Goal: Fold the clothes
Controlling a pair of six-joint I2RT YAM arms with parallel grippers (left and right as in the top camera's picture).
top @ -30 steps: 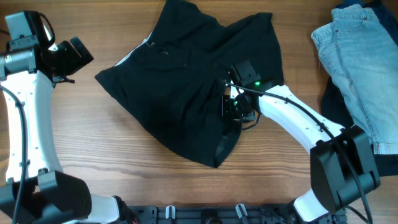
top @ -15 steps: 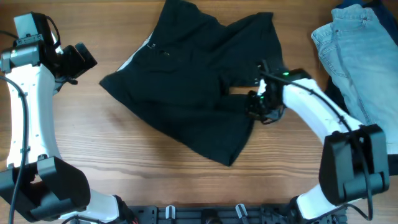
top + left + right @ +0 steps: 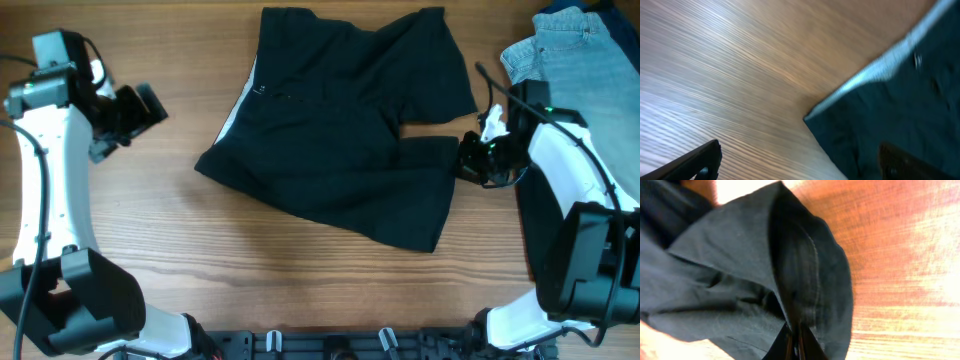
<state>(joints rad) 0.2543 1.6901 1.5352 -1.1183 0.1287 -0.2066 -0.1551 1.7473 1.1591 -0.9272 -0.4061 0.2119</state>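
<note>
1. Shows a pair of black shorts spread mostly flat on a wooden worktop, in the upper middle of the overhead frame. Waistband to the left, with a strip of grey lining; two legs pointing right.
2. Shows the right arm reaching in from the right edge, right jaws clenched on the inner hem corner of the lower leg. In the right wrist view, a fold of black cloth pinched at the bottom centre of the frame.
3. Shows the left arm at the upper left, well apart from the shorts. Left jaws released and holding nothing: two dark tips far apart at the bottom corners of the left wrist view, over bare wood and a waistband corner.
4. Also shows light-blue jeans in the upper right corner, not part of the job.
5. Judged thin, light and limp: likely to sag, crease and drag along the wood rather than move as one piece. Not breakable.
6. Best taken by hems, waistband corners or seams, for the doubled cloth and a firmer pinch. Probably needs a hold at two corners at once to carry one half over the other without bunching.
</note>
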